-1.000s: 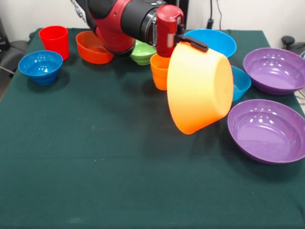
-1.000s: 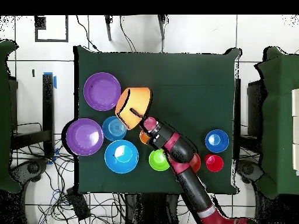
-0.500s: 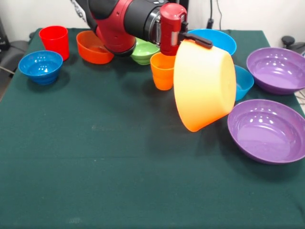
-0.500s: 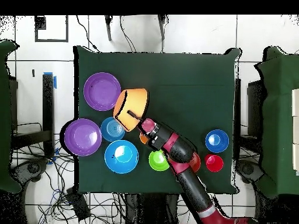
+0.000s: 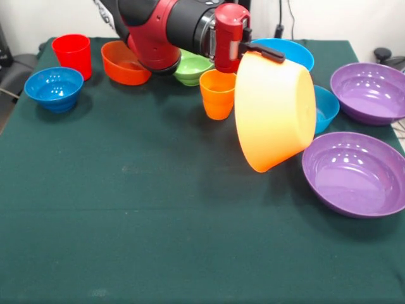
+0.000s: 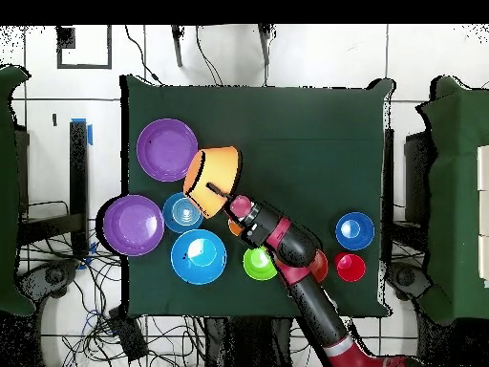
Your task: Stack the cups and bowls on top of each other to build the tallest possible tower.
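My gripper (image 5: 256,52) (image 6: 222,190) is shut on the rim of the big yellow-orange bowl (image 5: 275,113) (image 6: 212,175) and holds it tilted on its side above the cloth. The orange cup (image 5: 216,94) stands just left of it. The light-blue bowl (image 5: 325,107) (image 6: 181,212) is partly hidden behind it. Two purple bowls (image 5: 355,172) (image 5: 370,92) lie at the right. The big blue bowl (image 5: 286,54), green bowl (image 5: 192,68) and orange-red bowl (image 5: 124,63) stand at the back. The red cup (image 5: 73,54) and dark-blue bowl (image 5: 54,88) are at the left.
The green cloth-covered table (image 5: 158,221) spreads toward the camera. My arm (image 5: 164,28) (image 6: 296,263) hangs over the back row of bowls. Chairs and cables surround the table in the overhead view.
The gripper and the yellow-orange bowl have shifted a little to the right in the front view, uncovering more of the orange cup. The far purple bowl has slid slightly right.
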Tool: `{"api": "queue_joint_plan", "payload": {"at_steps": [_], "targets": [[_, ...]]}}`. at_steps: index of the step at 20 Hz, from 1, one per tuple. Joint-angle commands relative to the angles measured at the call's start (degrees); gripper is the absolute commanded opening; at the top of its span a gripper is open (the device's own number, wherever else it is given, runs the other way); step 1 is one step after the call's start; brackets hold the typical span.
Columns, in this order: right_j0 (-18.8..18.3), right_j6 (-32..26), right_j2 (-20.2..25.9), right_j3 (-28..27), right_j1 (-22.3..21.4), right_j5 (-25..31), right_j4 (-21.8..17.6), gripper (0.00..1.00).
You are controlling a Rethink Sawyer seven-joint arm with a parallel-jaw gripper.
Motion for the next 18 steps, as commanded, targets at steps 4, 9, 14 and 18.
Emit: {"api": "queue_joint_plan", "payload": {"at_steps": [4, 9, 14, 18], "targets": [[4.9, -11.6, -3.3, -9.9, -0.2, 5.2, -0.1, 0.0], [4.1, -12.7, -2.9, -9.6, 3.5, 6.7, 2.4, 0.0], [5.0, -16.6, -2.8, -13.6, 5.0, 9.9, 3.7, 0.0], [5.0, -17.0, -2.8, -14.3, 5.5, 11.7, 4.4, 0.0]]}}
